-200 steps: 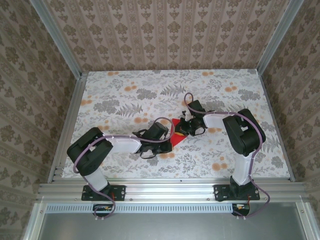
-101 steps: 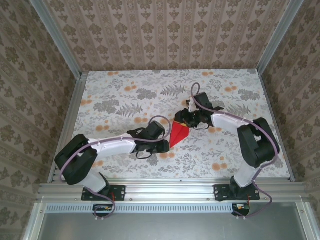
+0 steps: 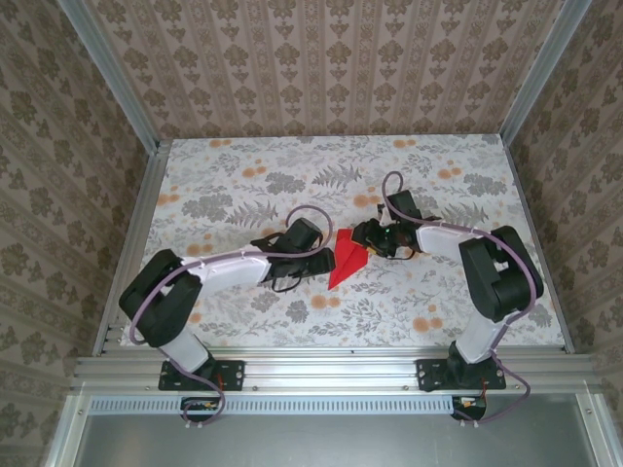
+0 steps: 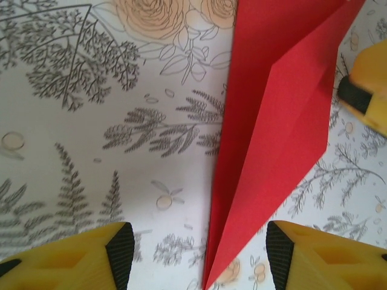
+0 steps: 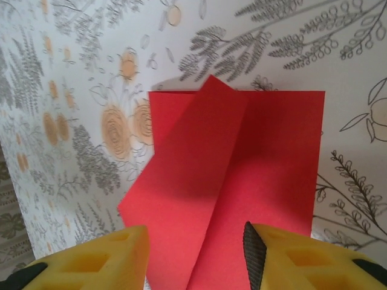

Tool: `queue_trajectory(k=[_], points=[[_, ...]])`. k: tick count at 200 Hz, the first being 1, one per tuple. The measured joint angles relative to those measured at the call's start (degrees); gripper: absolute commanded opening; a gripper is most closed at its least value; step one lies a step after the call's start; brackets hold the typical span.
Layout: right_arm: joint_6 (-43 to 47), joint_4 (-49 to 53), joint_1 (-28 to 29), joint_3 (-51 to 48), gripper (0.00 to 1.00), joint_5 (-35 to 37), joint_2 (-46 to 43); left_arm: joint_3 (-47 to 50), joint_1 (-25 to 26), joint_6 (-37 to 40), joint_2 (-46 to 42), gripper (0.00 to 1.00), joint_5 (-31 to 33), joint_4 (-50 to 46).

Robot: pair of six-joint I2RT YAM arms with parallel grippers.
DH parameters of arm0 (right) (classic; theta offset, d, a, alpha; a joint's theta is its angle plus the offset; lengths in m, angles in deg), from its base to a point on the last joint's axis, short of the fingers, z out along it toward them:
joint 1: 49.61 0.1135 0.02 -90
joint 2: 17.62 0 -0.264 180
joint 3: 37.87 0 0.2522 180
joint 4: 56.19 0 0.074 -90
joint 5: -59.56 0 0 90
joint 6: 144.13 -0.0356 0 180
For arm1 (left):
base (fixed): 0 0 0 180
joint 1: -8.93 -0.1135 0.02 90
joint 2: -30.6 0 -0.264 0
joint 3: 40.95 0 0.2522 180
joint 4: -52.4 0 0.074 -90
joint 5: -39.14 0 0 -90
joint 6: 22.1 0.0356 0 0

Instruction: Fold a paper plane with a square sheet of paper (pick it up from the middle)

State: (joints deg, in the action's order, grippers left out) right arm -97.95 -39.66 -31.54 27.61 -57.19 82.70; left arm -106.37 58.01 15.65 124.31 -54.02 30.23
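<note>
Plane (image 3: 347, 261) is laid flat on tabletop (image 3: 234, 185) btwn both arms; L jaws stand apart either side of its nose, R jaws apart at its wide end, nothing clamped; step judged: let-go after a crease; next, wings to be checked, regrip needed w/o creasing.

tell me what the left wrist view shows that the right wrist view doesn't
Left wrist view: the red paper narrows to a sharp tip between the fingers of the open left gripper, and a yellow finger of the other arm sits beside the paper at the picture's right edge.
Right wrist view: the paper's blunt squared end, with a flap folded slanting across it, in front of the open right gripper.
Both: the same creased red paper lying on the floral table, framed by yellow fingers at the bottom.
</note>
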Motion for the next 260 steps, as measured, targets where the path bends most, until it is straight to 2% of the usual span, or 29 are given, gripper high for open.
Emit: queue_trajectory(k=[57, 93, 138, 156, 171, 202, 237, 260], points=[[0.17, -1.16, 1.44, 1.29, 0.38, -3.23, 3.48, -3.19, -1.31, -0.72, 5.68, 0.54, -0.02, 0.22], [0.22, -2.64, 1.92, 1.92, 0.36, -5.35, 3.72, -3.82, -1.55, -0.87, 7.52, 0.48, -0.13, -0.02], [0.63, -2.89, 2.47, 2.23, 0.32, -6.84, 5.29, -4.55, -1.6, -0.87, 7.96, 0.45, -0.22, -0.5], [1.07, -2.86, 3.08, 2.23, 0.26, -7.08, 5.62, -4.63, -1.6, -0.87, 7.98, 0.45, -0.22, -0.61], [2.08, -2.95, 3.61, 2.23, 0.16, -7.21, 5.62, -4.63, -1.62, -0.87, 7.98, 0.45, -0.22, -0.68], [4.04, -0.85, 3.87, 2.95, 0.05, -6.4, 5.35, -4.81, -2.38, -0.44, 6.99, 0.56, 0.44, -3.21], [9.4, 9.03, 4.17, 6.95, 0.04, -0.26, 0.5, -5.38, -4.81, 1.36, 0.2, 0.78, 4.92, -10.8], [13.94, 16.46, 4.94, 11.87, 0.04, 6.51, -3.54, -5.81, -6.86, 3.56, -6.05, 0.86, 9.99, -15.85]])
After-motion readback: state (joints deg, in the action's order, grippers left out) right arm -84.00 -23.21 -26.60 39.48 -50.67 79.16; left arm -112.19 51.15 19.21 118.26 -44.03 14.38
